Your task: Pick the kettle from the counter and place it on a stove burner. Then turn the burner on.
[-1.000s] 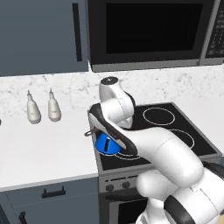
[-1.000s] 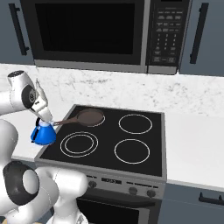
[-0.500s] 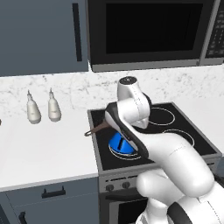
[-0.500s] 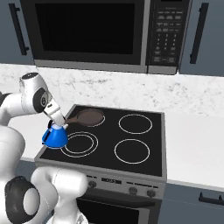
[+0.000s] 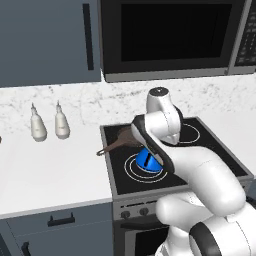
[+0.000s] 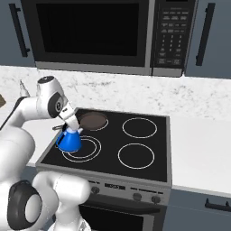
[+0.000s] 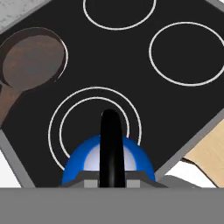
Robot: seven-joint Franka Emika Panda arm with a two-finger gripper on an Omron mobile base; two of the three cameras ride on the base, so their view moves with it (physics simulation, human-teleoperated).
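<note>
Over the near-left corner of the black cooktop, in the left base view, I see the kettle, a small bright blue cone, partly hidden behind my white arm. It is held partly over the two white rings of the stove burner, carried there because that burner is its target. The dark brown frying pan lies just beyond it on the far-left burner, handle pointing left toward the counter, where two cream bottles stand well apart from the work.

In the right base view, the gripper reaches down to the top of the kettle, closed around its black handle. The kettle overlaps the left edge of the burner rings, slightly off centre. I cannot tell whether its base touches the glass or hangs just above it.

In the hand view, the black arched handle runs up the middle of the picture, held by the gripper so the blue kettle hangs straight below. The double-ring burner lies underneath, rings white and unlit, so I judge the burner is not yet on. The pan is at upper left.
</note>
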